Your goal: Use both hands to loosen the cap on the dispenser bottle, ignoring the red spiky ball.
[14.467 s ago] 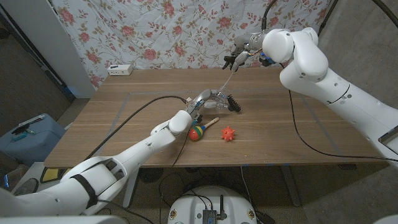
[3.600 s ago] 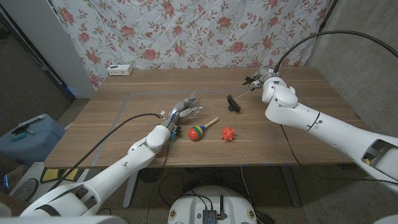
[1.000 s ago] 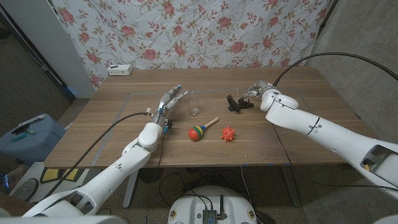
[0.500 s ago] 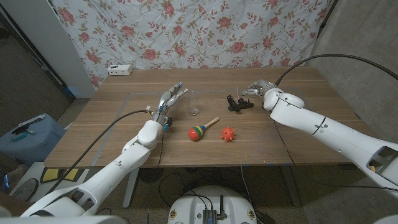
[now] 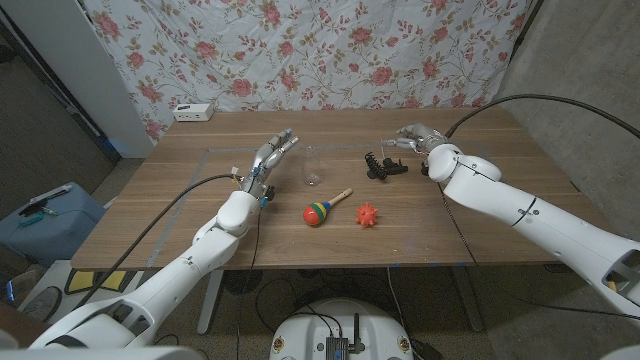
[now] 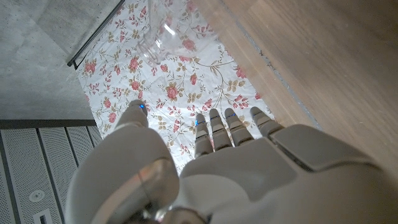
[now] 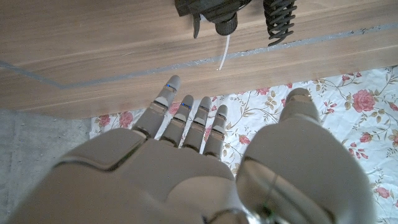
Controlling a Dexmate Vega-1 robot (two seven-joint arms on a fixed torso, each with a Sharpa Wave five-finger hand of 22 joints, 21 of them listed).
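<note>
Since half second ago: left hand [image 5: 270, 158] little changed beside clear plastic dispenser bottle [image 5: 312, 166]; right hand [image 5: 415, 138] drawn slightly back from black pump cap [image 5: 391, 167]. Black spiral hair clip [image 5: 374, 163] lies touching or just beside cap, can't tell which. Open wooden table [image 5: 200, 200] on both hands' outer sides. Bottle stands upright just off left fingertips [image 6: 211, 127], not touched. Both hands empty, fingers straight, slightly spread. Red spiky ball [image 5: 367, 214] and striped wooden maraca [image 5: 322, 210] nearer robot, between arms.
</note>
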